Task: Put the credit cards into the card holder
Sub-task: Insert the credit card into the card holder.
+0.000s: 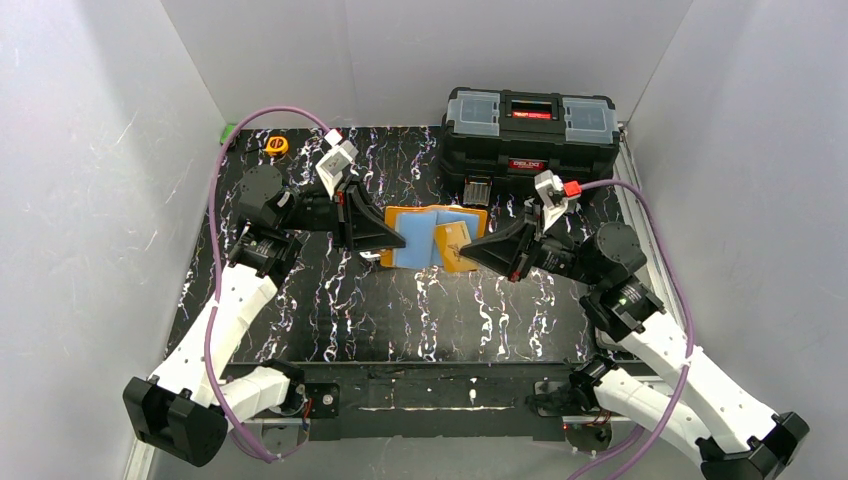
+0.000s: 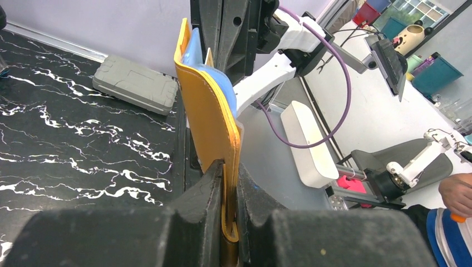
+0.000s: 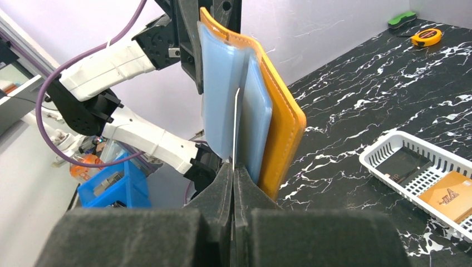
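Top view: the left gripper (image 1: pixel 372 232) clamps the left edge of the open card holder (image 1: pixel 420 235) above the table. The right gripper (image 1: pixel 492 250) pinches a card (image 1: pixel 455 245) over its pockets. The toolbox (image 1: pixel 528 125) label is too small to read.

Left wrist view: the jaws are closed on the holder's orange cover.

Right wrist view: the card stands edge-on at a blue pocket's mouth, seemingly not yet seated. A second card (image 3: pixel 450 196) waits in the basket (image 3: pixel 428 179), its print illegible, so much remains.

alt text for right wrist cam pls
The right gripper pinches a credit card edge-on between the blue pockets of the orange card holder, which the left gripper holds upright. A white basket sits on the table lower right.
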You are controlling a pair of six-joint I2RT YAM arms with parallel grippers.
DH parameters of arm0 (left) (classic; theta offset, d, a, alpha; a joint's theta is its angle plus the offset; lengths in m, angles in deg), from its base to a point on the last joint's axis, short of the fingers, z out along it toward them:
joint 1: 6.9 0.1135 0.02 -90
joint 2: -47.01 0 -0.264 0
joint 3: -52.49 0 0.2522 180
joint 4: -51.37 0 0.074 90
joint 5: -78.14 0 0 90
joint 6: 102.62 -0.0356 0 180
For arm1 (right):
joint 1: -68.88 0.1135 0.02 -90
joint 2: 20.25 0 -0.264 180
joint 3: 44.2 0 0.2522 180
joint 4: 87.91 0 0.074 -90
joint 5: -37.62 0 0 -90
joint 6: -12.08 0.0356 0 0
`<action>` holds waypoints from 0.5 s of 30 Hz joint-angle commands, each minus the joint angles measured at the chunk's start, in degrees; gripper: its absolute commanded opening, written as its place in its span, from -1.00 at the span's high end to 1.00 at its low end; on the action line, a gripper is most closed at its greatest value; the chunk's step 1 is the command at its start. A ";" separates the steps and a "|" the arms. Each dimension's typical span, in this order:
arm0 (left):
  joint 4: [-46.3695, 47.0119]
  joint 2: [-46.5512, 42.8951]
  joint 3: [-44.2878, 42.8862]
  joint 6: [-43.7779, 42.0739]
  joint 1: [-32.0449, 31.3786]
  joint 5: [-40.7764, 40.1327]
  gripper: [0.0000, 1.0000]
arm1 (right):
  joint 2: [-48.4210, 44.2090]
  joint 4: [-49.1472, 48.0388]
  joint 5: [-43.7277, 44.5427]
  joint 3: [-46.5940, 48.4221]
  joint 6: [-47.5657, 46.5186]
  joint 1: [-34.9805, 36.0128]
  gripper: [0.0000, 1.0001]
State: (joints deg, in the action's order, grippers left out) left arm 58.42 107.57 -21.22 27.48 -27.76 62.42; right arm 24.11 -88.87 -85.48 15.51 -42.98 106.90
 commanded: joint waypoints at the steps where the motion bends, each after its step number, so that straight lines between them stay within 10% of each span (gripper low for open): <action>1: 2.59 -0.82 -1.67 1.37 -0.41 -0.63 1.00 | -3.33 -2.37 1.38 -0.98 -1.70 0.55 0.97; 15: 3.03 -2.32 -2.29 2.45 -1.48 0.25 1.00 | -0.43 -6.64 -1.00 -0.54 0.51 0.56 0.97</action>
State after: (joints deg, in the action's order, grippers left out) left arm 59.91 107.35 -21.32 29.73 -28.53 62.20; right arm 23.25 -91.75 -85.59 14.53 -43.18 107.17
